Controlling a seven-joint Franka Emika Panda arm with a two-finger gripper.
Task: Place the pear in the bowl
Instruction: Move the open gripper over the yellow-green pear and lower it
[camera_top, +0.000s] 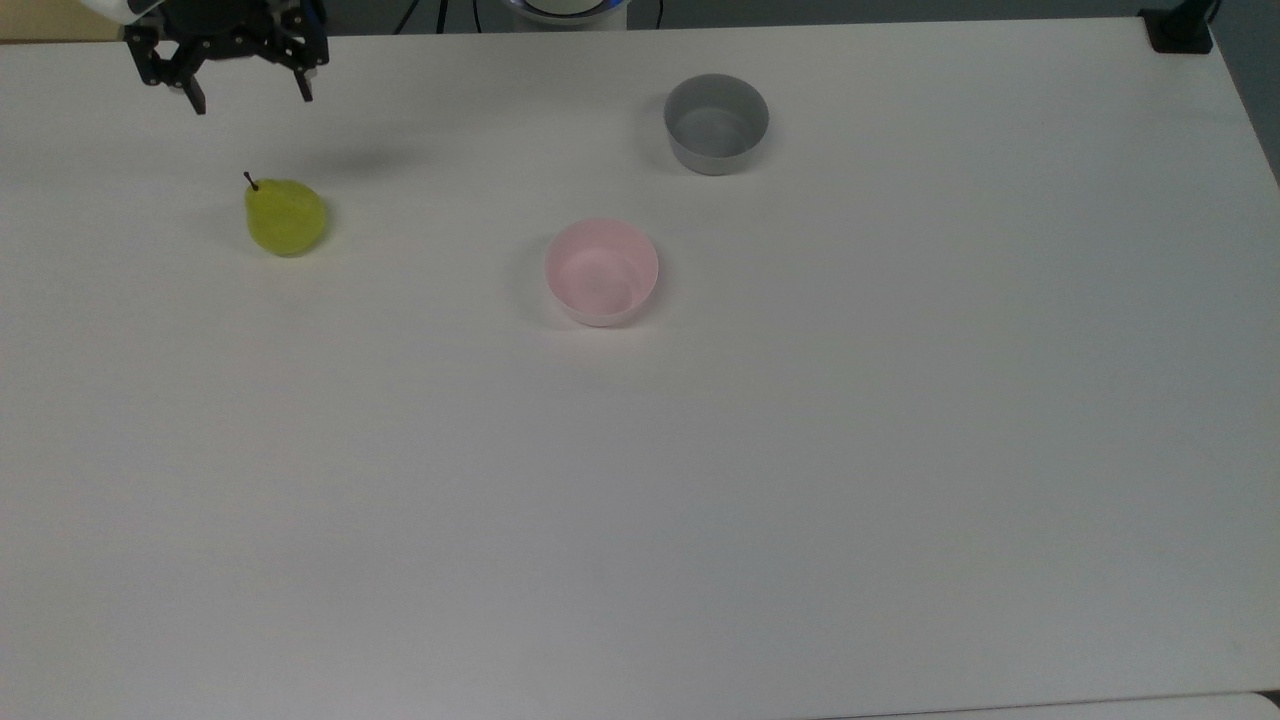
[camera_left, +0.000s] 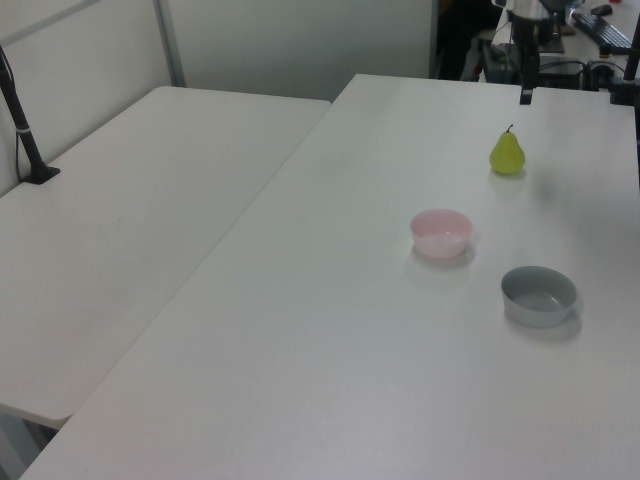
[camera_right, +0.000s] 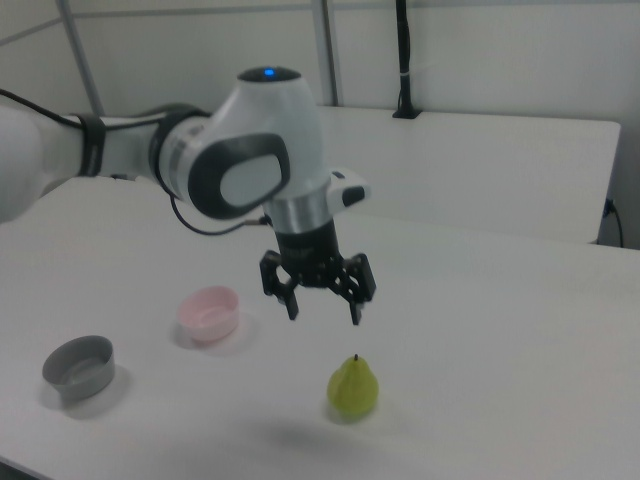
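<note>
A Franka arm's gripper (camera_right: 324, 312) hangs in the air above a white table (camera_top: 800, 450), its two black fingers spread apart and holding nothing. The pear (camera_top: 285, 217) stands upright on the tabletop with its dark stem up, untouched, directly below and slightly off from the parted fingertips in the right view; in the top view the gripper (camera_top: 250, 98) sits near the frame's upper left corner, above the fruit in the picture. The pale pink bowl (camera_top: 601, 272) rests empty near the middle of the table, well apart from the pear and to the top view's right of it. A grey bowl (camera_top: 716, 122), also empty, stands beyond the pink one toward the top view's upper edge. In the left view the pear (camera_left: 507, 152) is the farthest of the three objects, the pink bowl (camera_left: 440, 232) is nearer, and the grey bowl (camera_left: 539, 294) nearest, while a second white table (camera_left: 130, 220) adjoins on the left view's left.
</note>
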